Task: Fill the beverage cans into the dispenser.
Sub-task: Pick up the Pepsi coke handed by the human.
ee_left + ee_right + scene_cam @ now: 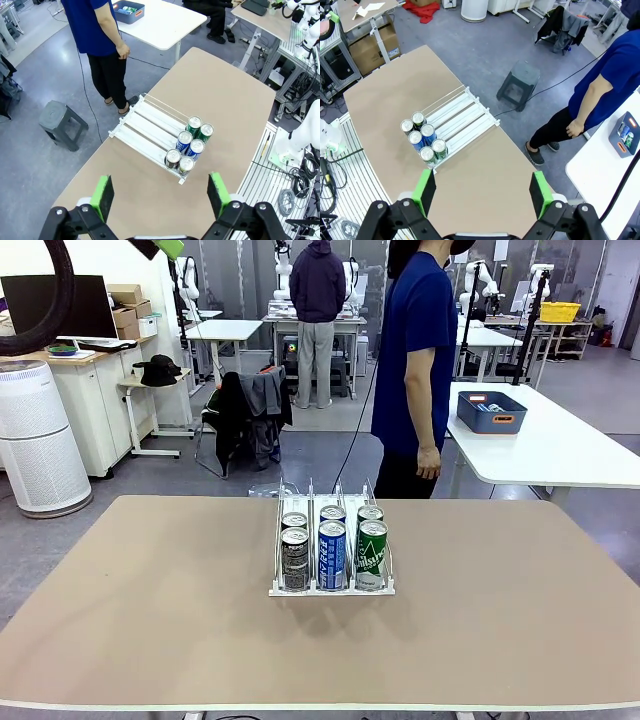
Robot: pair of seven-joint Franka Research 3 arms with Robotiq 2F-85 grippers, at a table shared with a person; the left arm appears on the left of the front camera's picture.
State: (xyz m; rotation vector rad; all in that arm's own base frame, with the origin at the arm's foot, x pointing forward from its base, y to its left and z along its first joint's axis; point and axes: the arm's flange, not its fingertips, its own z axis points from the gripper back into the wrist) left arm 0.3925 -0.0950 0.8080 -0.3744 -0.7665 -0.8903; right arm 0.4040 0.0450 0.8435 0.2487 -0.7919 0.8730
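the left pincer [160, 189] and the right pincer [482, 190] hang released, high over the tabletop [215, 85]; six beverage cans [189, 145] stand well below, at the dispenser [142, 122] end nearer them; probably thin-walled, slick, dentable, so grip mid-body gently

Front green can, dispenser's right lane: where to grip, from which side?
Grip the front green can by its upper body, from straight above. It stands upright, hemmed by the dispenser dividers, the blue can beside it and the rear green can, so likely only its top is free.
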